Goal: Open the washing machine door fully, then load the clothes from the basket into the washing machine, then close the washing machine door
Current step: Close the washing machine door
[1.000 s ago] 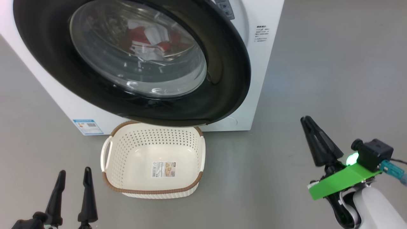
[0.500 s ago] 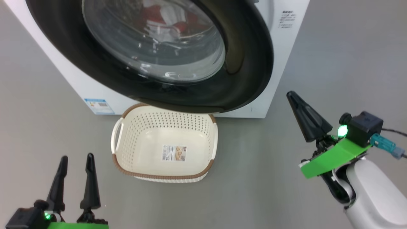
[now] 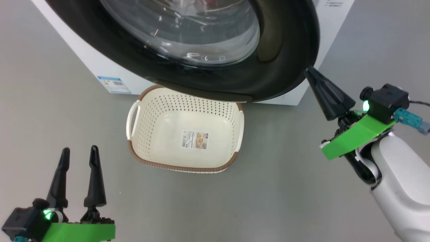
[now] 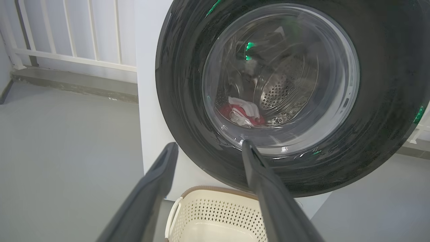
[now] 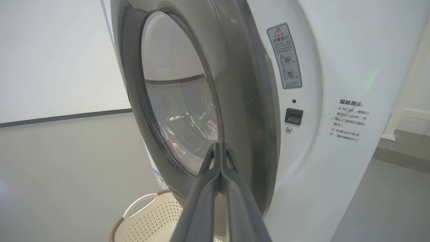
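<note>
The washing machine (image 5: 342, 60) is white, and its glossy black washing machine door (image 3: 289, 43) stands slightly ajar, leaving the latch socket (image 5: 294, 116) uncovered. Through the door glass, red and white clothes (image 4: 242, 112) lie in the steel drum. The cream basket (image 3: 147, 111) sits on the floor under the door, holding nothing but its sticker. My right gripper (image 3: 309, 70) is shut with nothing in it, its tip just beside the door's right edge; in the right wrist view its tip (image 5: 218, 146) points at the door rim. My left gripper (image 3: 79, 151) hangs open at the lower left, well short of the basket.
Grey floor (image 3: 285, 188) surrounds the basket on the near and right sides. A white railing (image 4: 70, 37) and a low ledge run behind the machine on its left. A blue energy sticker (image 3: 113, 84) marks the machine's lower front.
The head camera has shifted, so the whole scene slid right and up. My right gripper closed its fingers fully and moved close to the door's right edge. The left gripper stays open.
</note>
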Motion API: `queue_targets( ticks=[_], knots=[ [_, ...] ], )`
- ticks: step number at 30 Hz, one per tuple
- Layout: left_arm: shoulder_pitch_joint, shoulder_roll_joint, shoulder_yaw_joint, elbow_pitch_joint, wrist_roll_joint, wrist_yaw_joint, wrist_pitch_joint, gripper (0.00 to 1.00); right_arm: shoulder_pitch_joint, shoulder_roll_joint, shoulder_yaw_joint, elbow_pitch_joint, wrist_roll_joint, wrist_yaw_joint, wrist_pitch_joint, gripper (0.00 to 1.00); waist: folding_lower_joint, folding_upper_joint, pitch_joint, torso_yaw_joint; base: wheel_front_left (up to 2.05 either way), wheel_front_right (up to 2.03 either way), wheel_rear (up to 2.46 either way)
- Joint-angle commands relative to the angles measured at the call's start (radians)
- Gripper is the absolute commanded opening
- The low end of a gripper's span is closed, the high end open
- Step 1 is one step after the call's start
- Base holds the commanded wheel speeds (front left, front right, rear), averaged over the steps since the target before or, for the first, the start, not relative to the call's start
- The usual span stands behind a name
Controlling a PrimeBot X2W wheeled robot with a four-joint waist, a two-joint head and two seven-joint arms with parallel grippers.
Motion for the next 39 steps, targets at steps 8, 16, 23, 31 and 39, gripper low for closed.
queue_targets(
  ticks=[8, 16, 23, 31, 39],
  knots=[
    [-0.049, 0.008, 0.030, -0.030, -0.002, -0.003, -0.008, 1.00, -0.061, -0.029, 0.025, 0.002, 0.014, 0.002, -0.005, 0.00, 0.0000, -0.0001, 0.059, 0.030, 0.00, 0.00, 0.00],
    [-0.063, 0.007, 0.028, -0.036, -0.001, -0.003, -0.008, 1.00, -0.115, -0.049, 0.031, 0.018, 0.023, 0.002, -0.005, 0.00, 0.0000, -0.0001, 0.093, 0.035, 0.00, 0.00, 0.00],
    [-0.081, 0.007, 0.021, -0.043, 0.001, -0.003, -0.008, 1.00, -0.177, -0.075, 0.025, 0.025, 0.031, 0.002, -0.005, 0.00, 0.0000, -0.0001, 0.136, 0.045, 0.00, 0.00, 0.00],
    [-0.104, 0.006, 0.012, -0.051, -0.002, -0.003, -0.008, 1.00, -0.263, -0.107, 0.014, 0.038, 0.035, 0.002, -0.005, 0.00, 0.0000, -0.0001, 0.184, 0.069, 0.00, 0.00, 0.00],
    [-0.114, 0.006, 0.006, -0.053, -0.011, -0.003, -0.008, 1.00, -0.340, -0.127, 0.001, 0.048, 0.065, 0.002, -0.005, 0.00, 0.0000, -0.0001, 0.206, 0.085, 0.00, 0.00, 0.00]
  ],
)
